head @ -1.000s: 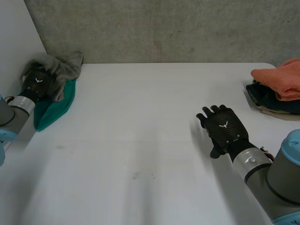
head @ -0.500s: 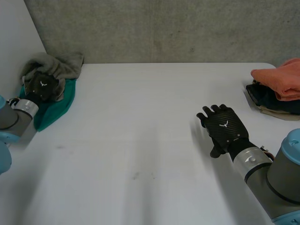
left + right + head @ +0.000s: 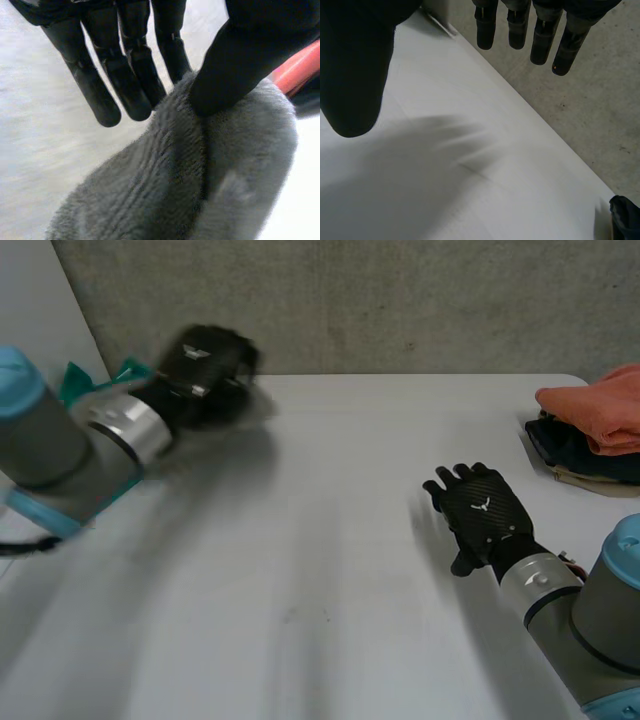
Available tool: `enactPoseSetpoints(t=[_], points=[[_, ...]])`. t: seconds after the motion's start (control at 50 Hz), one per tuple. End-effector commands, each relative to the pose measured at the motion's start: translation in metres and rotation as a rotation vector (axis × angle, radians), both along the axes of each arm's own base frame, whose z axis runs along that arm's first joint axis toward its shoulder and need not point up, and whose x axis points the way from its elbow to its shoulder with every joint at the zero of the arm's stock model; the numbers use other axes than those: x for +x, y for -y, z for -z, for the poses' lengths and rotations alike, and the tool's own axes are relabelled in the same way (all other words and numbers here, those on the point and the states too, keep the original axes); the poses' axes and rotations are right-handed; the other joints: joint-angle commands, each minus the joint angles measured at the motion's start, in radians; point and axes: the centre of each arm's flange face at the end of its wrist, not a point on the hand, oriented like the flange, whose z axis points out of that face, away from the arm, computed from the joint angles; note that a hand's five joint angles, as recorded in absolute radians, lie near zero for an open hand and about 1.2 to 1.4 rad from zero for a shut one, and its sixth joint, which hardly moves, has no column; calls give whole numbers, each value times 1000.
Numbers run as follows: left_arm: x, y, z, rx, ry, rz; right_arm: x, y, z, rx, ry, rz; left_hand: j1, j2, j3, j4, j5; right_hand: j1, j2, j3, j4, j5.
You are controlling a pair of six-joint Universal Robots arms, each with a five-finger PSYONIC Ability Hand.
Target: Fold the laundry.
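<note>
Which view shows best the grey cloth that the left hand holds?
The left wrist view: the grey cloth is close under the left hand, thumb pressed into it. In the head view the hand hides most of it; the right wrist view faces elsewhere.

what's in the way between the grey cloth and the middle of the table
Nothing visible. The left robot hand pinches the grey cloth; the table ahead is bare, with the right robot hand off to the side.
</note>
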Motion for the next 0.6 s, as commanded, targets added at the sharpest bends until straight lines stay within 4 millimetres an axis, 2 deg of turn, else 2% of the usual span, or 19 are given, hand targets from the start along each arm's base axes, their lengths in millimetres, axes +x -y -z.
enactPoseSetpoints(t=[0.02,0.04,0.06,0.1,0.12,0.2,0.28,0.3,0.36,0.5,0.52,0.58,0.6], points=[[-69,-107,35,212,-19,268,-14,14,-3,-10,1,74,285,199,204,195,231,-30,-48,-42,-65,-65],[-73,-110,40,226,-15,273,-17,16,-4,-12,6,95,285,199,204,195,231,-30,-48,-42,-65,-65],[-79,-116,52,255,-2,269,-17,18,-5,-14,9,103,-32,-117,-112,-121,-85,-30,-48,-42,-65,-65],[-82,-116,60,271,4,245,-20,22,-7,-22,12,126,-616,-702,-697,-706,-670,-30,-48,-42,-65,-65],[-82,-114,61,276,3,225,-23,26,-9,-27,14,142,-733,-818,-813,-822,-786,-30,-48,-42,-65,-65],[-74,-102,52,266,-28,116,-23,29,-13,-34,18,147,-734,-819,-814,-823,-787,-30,-48,-42,-65,-65],[-47,-73,34,231,-65,-13,-22,35,-24,-59,38,147,-731,-816,-811,-820,-784,-30,-48,-42,-65,-65],[-34,-62,30,218,-69,-61,-22,35,-28,-60,47,145,-731,-816,-811,-820,-784,-30,-48,-42,-65,-65],[-17,-51,27,220,-68,-114,-19,33,-48,-26,88,123,-725,-810,-805,-814,-778,-30,-48,-42,-65,-65],[24,-30,39,264,9,-245,-9,16,-64,180,110,19,-707,-793,-788,-796,-761,-30,-48,-42,-65,-65],[34,-26,46,268,63,-278,-8,8,-64,254,98,5,-693,-778,-773,-782,-746,-30,-48,-42,-65,-65],[43,-24,53,264,142,-303,-6,-7,-63,406,70,-20,-669,-754,-749,-758,-723,-30,-48,-42,-65,-65],[48,-25,62,276,211,-310,-5,-12,-61,441,61,-24,-669,-754,-749,-758,-723,-30,-48,-42,-65,-65]])
